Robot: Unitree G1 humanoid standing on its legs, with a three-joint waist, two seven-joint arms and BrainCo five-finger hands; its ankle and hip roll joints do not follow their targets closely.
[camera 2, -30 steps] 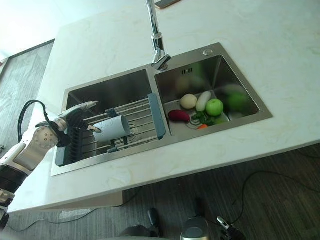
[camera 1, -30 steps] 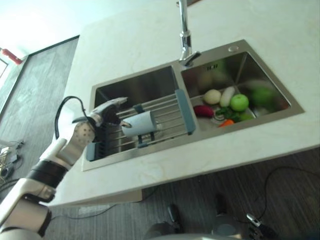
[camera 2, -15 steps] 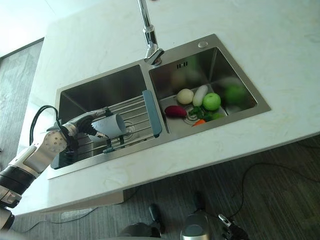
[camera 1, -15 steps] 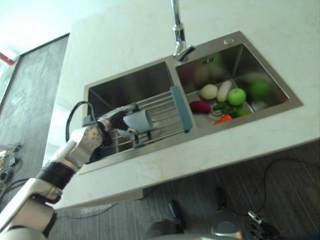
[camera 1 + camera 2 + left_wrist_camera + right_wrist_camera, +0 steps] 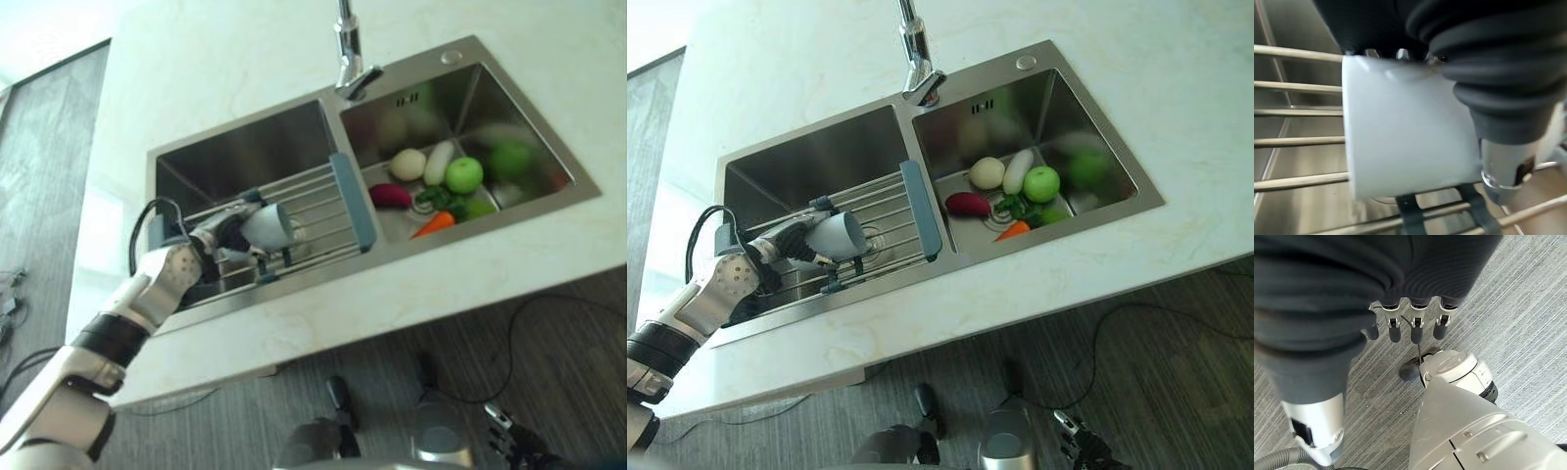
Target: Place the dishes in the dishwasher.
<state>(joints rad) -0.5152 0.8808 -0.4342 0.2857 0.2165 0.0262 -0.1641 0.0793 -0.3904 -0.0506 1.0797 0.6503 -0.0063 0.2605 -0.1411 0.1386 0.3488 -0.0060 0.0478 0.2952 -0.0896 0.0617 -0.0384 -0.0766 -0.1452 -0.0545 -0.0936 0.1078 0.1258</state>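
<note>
The left hand (image 5: 217, 235) is open round a white cup (image 5: 268, 224), which lies on its side over the rack (image 5: 312, 201) in the sink's (image 5: 245, 162) left basin. The right hand (image 5: 1400, 328) hangs over the floor, fingers loosely straight.

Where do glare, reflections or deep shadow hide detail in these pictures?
Left eye view: the countertop glares pale toward its far left end; the right basin's wall mirrors the green apple as a green smear. Left wrist view: the white cup is lit almost featureless, while the left hand open round it has its cover in near-black shadow.
</note>
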